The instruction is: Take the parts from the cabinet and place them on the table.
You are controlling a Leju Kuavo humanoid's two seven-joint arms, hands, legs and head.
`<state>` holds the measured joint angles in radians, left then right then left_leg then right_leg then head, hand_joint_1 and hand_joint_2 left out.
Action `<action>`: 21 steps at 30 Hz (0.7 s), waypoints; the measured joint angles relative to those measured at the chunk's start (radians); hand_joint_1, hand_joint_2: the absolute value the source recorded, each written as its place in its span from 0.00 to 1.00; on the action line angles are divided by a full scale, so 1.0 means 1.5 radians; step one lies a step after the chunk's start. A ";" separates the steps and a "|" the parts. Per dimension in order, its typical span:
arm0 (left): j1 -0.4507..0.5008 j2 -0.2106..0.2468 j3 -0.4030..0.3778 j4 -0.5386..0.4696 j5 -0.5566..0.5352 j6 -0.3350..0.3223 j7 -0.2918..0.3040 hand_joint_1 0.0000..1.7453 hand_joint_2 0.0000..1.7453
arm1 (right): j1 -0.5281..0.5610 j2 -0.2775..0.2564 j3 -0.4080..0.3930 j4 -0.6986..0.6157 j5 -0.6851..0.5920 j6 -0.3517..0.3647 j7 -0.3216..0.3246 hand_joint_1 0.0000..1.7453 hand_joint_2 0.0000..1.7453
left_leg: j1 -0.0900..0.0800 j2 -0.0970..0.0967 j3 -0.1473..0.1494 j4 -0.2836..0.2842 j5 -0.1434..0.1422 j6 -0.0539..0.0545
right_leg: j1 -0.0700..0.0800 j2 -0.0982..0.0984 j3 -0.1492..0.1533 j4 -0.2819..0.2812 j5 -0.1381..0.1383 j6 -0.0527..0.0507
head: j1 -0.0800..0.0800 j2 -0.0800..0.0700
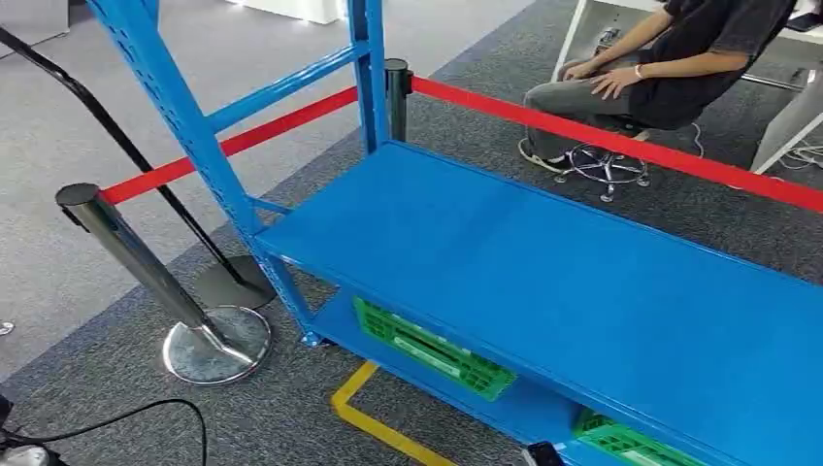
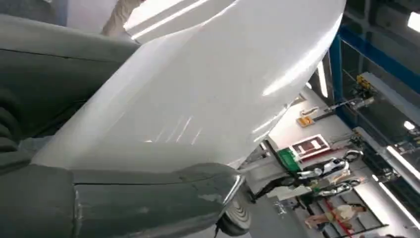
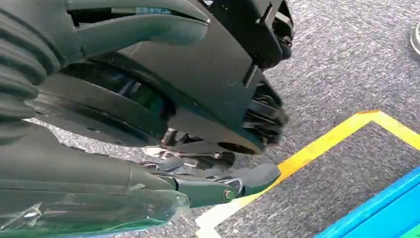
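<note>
Head view looked down on the blue cabinet (image 1: pixel 543 262), its top shelf bare, with two green crates (image 1: pixel 432 349) on the lower shelf, a red barrier belt (image 1: pixel 621 141) on chrome posts (image 1: pixel 126 254) behind it and a seated person (image 1: pixel 670 68) beyond; whatever parts sat in those crates, I couldn't make them out. Left wrist view had the left hand (image 2: pixel 114 203) tucked against a big glossy white surface (image 2: pixel 208 94), and honestly I couldn't tell if it was clenched or loose. Right wrist view showed the right hand (image 3: pixel 198 183) hanging over grey carpet (image 3: pixel 341 69) by yellow floor tape (image 3: pixel 317 151), fingers stretched out and holding nothing.
</note>
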<state>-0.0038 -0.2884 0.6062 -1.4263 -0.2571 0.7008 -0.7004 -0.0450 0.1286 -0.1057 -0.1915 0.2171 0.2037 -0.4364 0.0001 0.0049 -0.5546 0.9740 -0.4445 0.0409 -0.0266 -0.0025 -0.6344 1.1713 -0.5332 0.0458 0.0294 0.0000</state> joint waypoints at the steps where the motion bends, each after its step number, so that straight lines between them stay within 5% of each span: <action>1: 0.000 0.000 0.000 0.000 0.000 0.000 0.000 1.00 1.00 | -0.001 0.000 0.000 0.000 -0.001 0.001 0.000 0.00 1.00 | 0.002 -0.003 0.000 0.004 -0.003 -0.006 | -0.001 0.001 0.032 -0.069 0.034 -0.001 | 0.001 0.000; 3: 0.000 0.001 0.001 0.000 0.000 0.000 0.000 1.00 1.00 | -0.003 0.000 0.000 0.000 -0.003 0.006 0.002 0.00 1.00 | -0.002 -0.010 -0.007 0.016 -0.009 -0.019 | 0.000 0.016 0.060 -0.114 0.031 -0.003 | 0.001 0.000; 8: 0.000 0.002 0.001 0.000 -0.003 0.000 0.000 1.00 1.00 | 0.000 0.000 -0.001 0.000 0.001 0.003 0.002 0.00 1.00 | 0.006 -0.011 -0.010 0.023 -0.014 -0.038 | 0.004 0.004 0.055 -0.112 0.035 -0.021 | -0.004 0.000; 9: -0.001 0.002 0.000 0.000 -0.003 0.000 0.000 1.00 1.00 | -0.001 0.000 -0.001 0.000 0.002 0.002 0.000 0.00 1.00 | 0.005 -0.011 -0.007 0.014 -0.008 -0.018 | 0.006 0.006 0.055 -0.110 0.033 -0.017 | -0.010 0.000; 10: 0.000 0.002 0.000 0.000 -0.003 0.000 0.000 1.00 1.00 | -0.001 0.000 -0.001 0.000 0.001 0.003 0.000 0.00 1.00 | 0.005 -0.011 -0.008 0.016 -0.004 -0.008 | 0.008 0.005 0.055 -0.109 0.032 -0.019 | -0.010 0.000; 11: 0.000 0.002 0.001 0.001 -0.003 0.000 0.000 1.00 1.00 | -0.001 0.000 -0.001 0.000 0.000 0.006 0.000 0.00 1.00 | 0.006 -0.011 -0.008 0.015 -0.004 -0.008 | 0.009 0.005 0.055 -0.109 0.033 -0.019 | -0.011 0.000; 15: 0.000 0.002 0.001 0.001 -0.010 0.000 0.000 1.00 1.00 | -0.001 0.000 -0.001 0.000 0.003 0.006 -0.001 0.00 1.00 | 0.008 -0.011 -0.008 0.014 -0.001 -0.016 | 0.012 0.005 0.054 -0.108 0.032 -0.022 | -0.011 0.000; 18: 0.000 0.002 0.001 0.001 -0.012 0.000 0.000 1.00 1.00 | 0.000 0.000 -0.001 0.000 0.008 0.004 -0.002 0.00 1.00 | 0.010 -0.011 -0.008 0.013 -0.002 -0.037 | 0.013 0.005 0.052 -0.106 0.031 -0.024 | -0.010 0.000; 21: 0.000 0.001 0.001 0.001 -0.016 0.000 0.000 1.00 1.00 | 0.000 0.000 -0.001 0.000 0.004 0.009 0.002 0.00 1.00 | 0.010 -0.011 -0.008 0.013 -0.003 -0.039 | 0.013 0.005 0.053 -0.106 0.031 -0.024 | -0.010 0.000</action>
<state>-0.0045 -0.2865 0.6077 -1.4256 -0.2808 0.7004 -0.7004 -0.0455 0.1286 -0.1068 -0.1911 0.2236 0.2170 -0.4330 0.0154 -0.0114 -0.5673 0.9936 -0.4491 -0.0183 -0.0071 0.0043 -0.5552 1.0118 -0.4863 0.0104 0.0141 0.0000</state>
